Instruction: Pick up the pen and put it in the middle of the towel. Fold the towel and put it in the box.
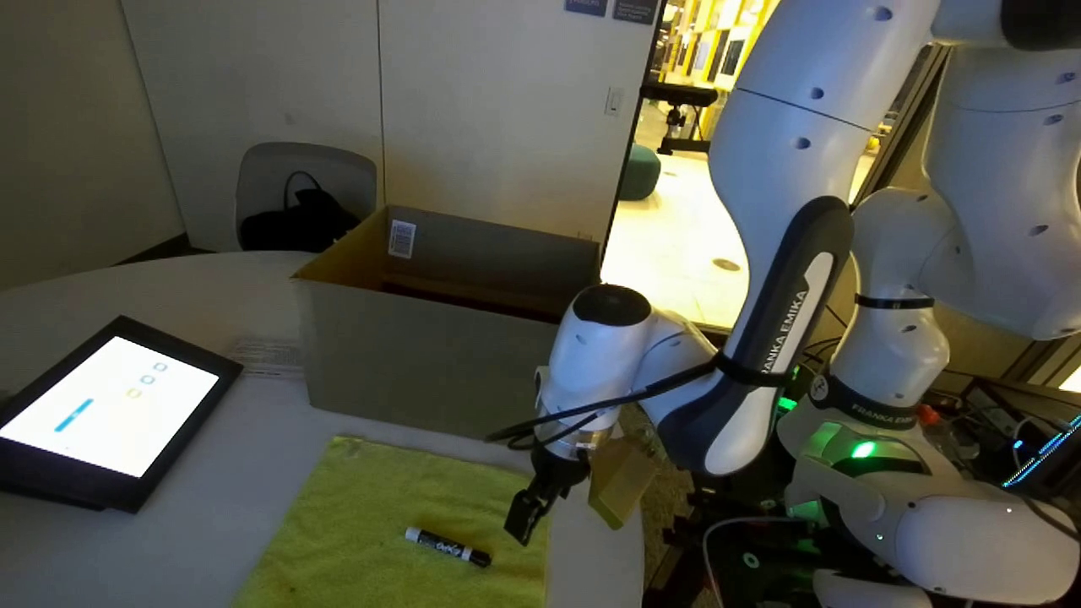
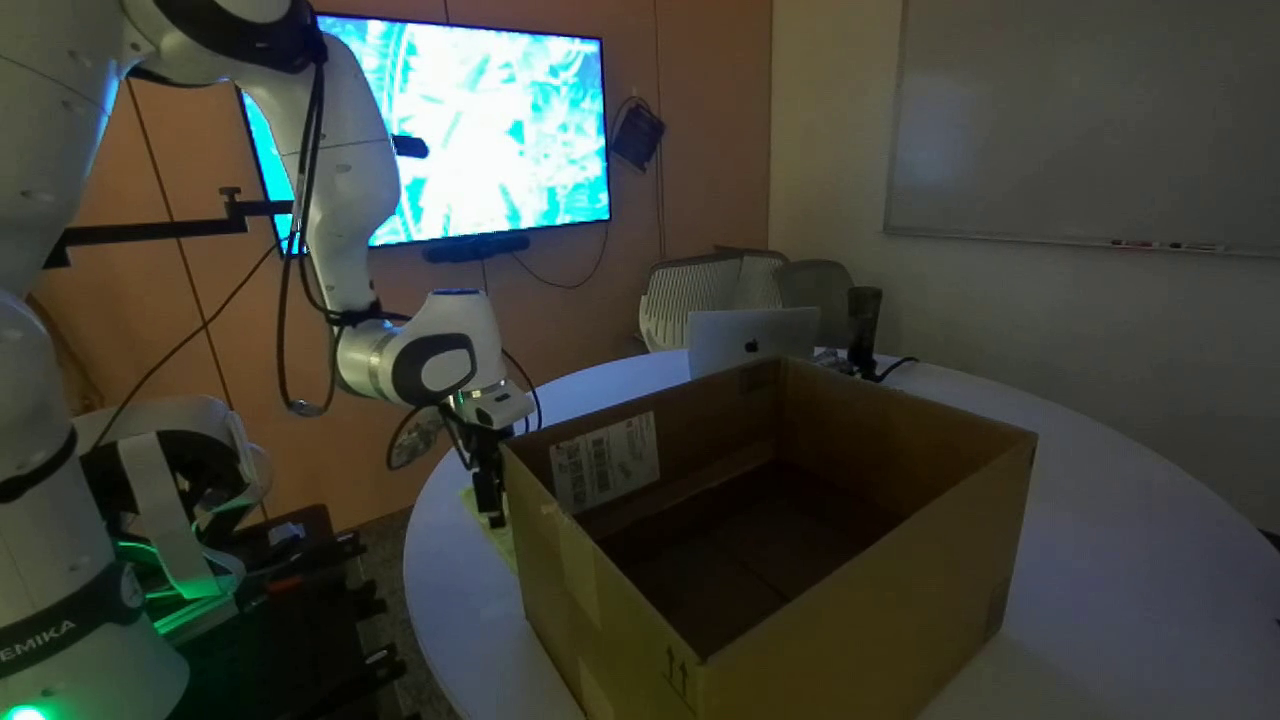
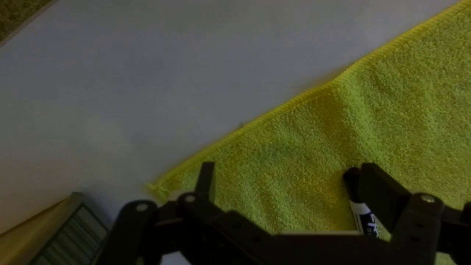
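Observation:
The yellow-green towel (image 1: 338, 523) lies spread flat on the table in front of the box; it fills much of the wrist view (image 3: 423, 110). The pen (image 1: 432, 541), a dark marker with a white end, lies on the towel. In the wrist view the pen (image 3: 360, 209) is partly hidden by the right-hand finger. My gripper (image 1: 525, 517) is above the towel's side, to the right of the pen. In the wrist view its jaws (image 3: 287, 169) are wide apart with nothing between them. The open-topped brown box (image 1: 422, 363) shows in both exterior views (image 2: 850, 610).
A black-framed tablet (image 1: 118, 414) stands left of the towel. A tan block-like piece (image 1: 625, 481) shows beside my wrist. A laptop (image 2: 750, 338) stands beyond the box. A tan corner (image 3: 48, 232), seemingly the box's, shows in the wrist view.

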Controlling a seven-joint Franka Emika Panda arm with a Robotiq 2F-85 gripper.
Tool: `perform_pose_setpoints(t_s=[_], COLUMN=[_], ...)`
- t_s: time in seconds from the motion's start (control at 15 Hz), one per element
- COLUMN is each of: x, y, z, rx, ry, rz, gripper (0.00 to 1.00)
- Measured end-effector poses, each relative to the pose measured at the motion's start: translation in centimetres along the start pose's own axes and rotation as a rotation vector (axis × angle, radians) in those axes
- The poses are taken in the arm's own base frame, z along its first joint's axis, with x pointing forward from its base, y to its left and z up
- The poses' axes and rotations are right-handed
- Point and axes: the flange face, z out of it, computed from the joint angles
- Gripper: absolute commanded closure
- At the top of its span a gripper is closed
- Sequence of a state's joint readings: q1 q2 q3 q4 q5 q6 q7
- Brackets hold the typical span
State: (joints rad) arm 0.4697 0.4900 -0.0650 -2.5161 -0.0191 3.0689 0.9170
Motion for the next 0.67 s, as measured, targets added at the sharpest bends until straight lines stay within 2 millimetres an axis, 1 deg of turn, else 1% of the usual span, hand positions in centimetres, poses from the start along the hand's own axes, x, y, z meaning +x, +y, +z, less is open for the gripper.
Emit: perform_pose_setpoints(t_s=[0.13, 0.27, 0.47, 0.67], x=[-0.6, -0.7, -0.5, 0.0], y=[0.4, 0.9, 2.0, 3.0], z=[0.9, 1.9, 3.1, 3.7], rx=[0.016, 0.020, 0.010, 0.001], ry=[-0.010, -0.021, -0.029, -0.033], rz=[-0.012, -0.024, -0.036, -0.035], gripper=[0.00, 0.00, 0.00, 0.00])
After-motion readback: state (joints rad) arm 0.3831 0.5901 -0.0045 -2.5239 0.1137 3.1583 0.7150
